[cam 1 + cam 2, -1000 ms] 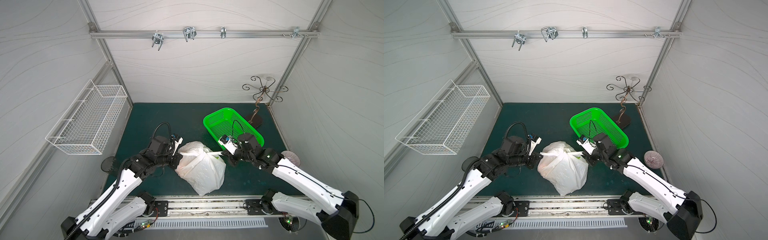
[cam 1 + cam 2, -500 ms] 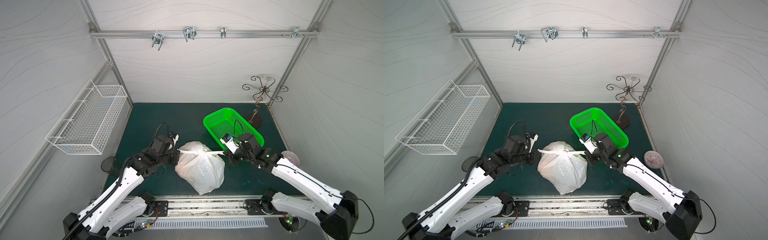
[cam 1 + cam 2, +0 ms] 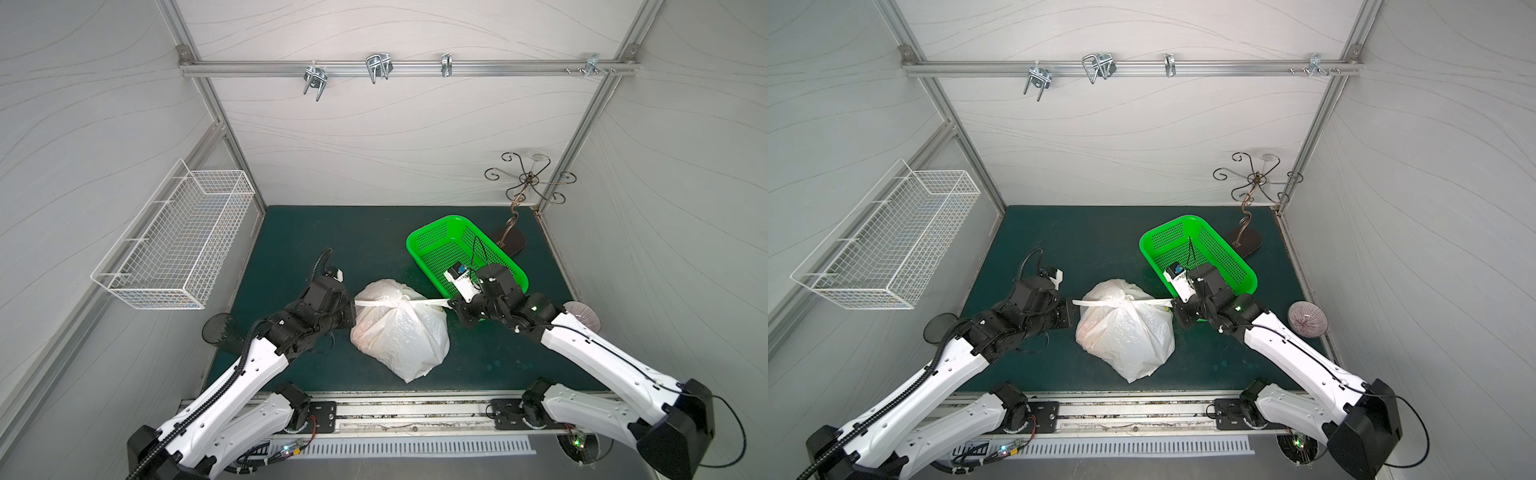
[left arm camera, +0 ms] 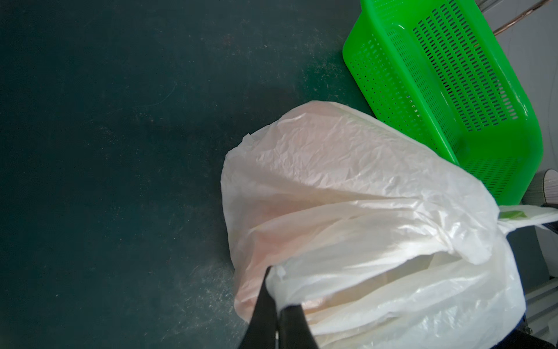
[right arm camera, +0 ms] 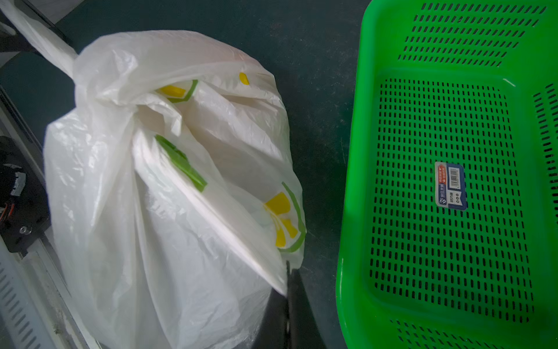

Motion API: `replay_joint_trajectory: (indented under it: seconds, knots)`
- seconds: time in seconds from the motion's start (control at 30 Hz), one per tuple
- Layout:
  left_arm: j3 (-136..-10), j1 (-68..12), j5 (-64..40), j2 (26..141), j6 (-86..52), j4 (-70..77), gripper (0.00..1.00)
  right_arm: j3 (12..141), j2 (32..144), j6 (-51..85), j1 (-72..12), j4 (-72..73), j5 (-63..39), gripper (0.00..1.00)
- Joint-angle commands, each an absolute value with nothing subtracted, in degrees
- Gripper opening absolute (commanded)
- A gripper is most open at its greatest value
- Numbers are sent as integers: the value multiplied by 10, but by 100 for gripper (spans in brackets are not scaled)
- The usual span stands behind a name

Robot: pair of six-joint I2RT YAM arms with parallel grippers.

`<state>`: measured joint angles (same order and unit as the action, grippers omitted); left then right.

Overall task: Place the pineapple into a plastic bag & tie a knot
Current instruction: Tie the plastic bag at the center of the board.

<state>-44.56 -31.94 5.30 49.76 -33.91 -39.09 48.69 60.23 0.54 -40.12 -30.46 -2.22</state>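
A dark green counter [image 3: 332, 241] forms the floor of a booth. Pale, wavy-grained wall panels [image 3: 395, 137] close it in at the back and on both sides. An aluminium rail [image 3: 498, 68] with metal hooks crosses high on the back wall. A white wire basket [image 3: 174, 245] hangs on the side wall by the left arm. In the back corner on the right arm's side stands a curled metal stand [image 3: 528, 183] on a dark foot, and a green perforated tray [image 3: 440, 245] lies just in front of it. A small ribbed bowl [image 3: 584, 318] sits at the counter's edge on that side, and a dark round dish [image 3: 218, 330] at the opposite edge.

The back of the counter and the half by the left arm lie bare. So does a strip between the bag and the base track [image 3: 415, 409] at the front.

The plastic bag [image 3: 399, 340] lies bulging mid-counter, just beside the tray's near corner. A faint pinkish tint shows through the film, but the contents cannot be made out. The knot [image 3: 395, 305] sits on top, with two flat handle tails stretched level to either side. The left pincer [image 3: 354, 305] is clamped on the end of one tail; in the left wrist view its black fingers [image 4: 262, 311] are pinched together on the film. The right pincer [image 3: 452, 305] is clamped on the other tail, the one with green print, and its fingers [image 5: 294, 296] meet at the end of the strip.
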Motion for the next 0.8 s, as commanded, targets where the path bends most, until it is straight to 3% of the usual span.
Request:
replay_joint_trajectory:
  seconds: [0.0, 0.43, 0.77]
  knots:
    - [-436, -293, 250, 478, -405, -494, 0, 494, 599, 32, -359, -408, 111, 0]
    - [-429, -294, 285, 476, -441, -520, 0, 501, 606, 68, -341, -416, 86, 0]
    - [-515, -297, 270, 478, -298, -394, 0, 585, 613, 91, -339, -337, 15, 0]
